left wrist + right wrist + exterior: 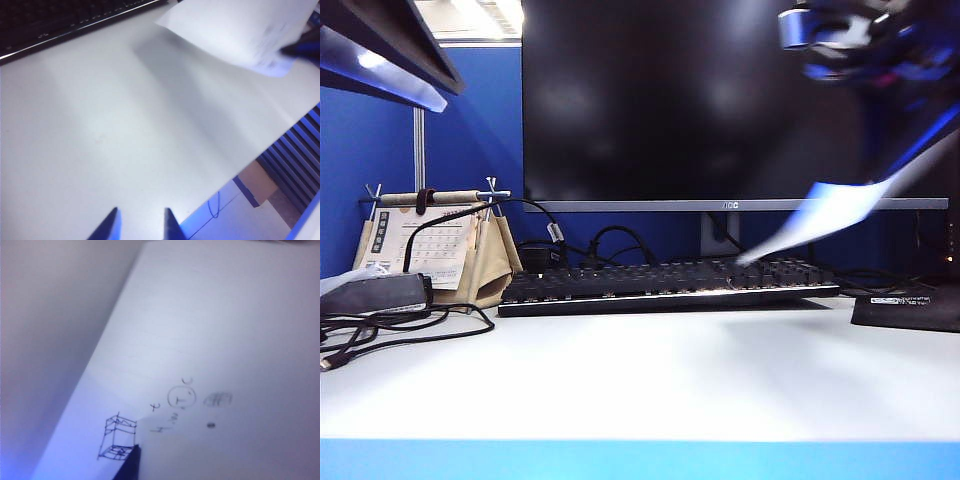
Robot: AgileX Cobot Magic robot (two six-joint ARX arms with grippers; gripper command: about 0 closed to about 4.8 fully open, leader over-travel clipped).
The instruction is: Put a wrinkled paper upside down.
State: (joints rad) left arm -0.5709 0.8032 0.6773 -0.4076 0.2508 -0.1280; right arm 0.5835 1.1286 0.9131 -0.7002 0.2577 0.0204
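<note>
- Exterior view: the wrinkled paper (820,215) hangs in the air at 3 o'clock, above the right end of the keyboard (665,283), lifted clear of the white table (640,370).
- The right gripper (865,35) is blurred at 1 o'clock; its jaws are together, clamped on the paper's edge, judging from the right wrist view, where pen marks show on the sheet.
- The left gripper (140,225) hovers high over bare table, fingers apart and empty.
- Lifting looks done; turning the sheet over and laying it down remain.

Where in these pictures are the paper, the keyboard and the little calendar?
Paper (825,213): exterior view, middle of the sheet lifted in the air on the right.
Keyboard (660,280): exterior view, key rows near its middle.
Calendar (440,245): exterior view, printed page on the stand at the left.
</note>
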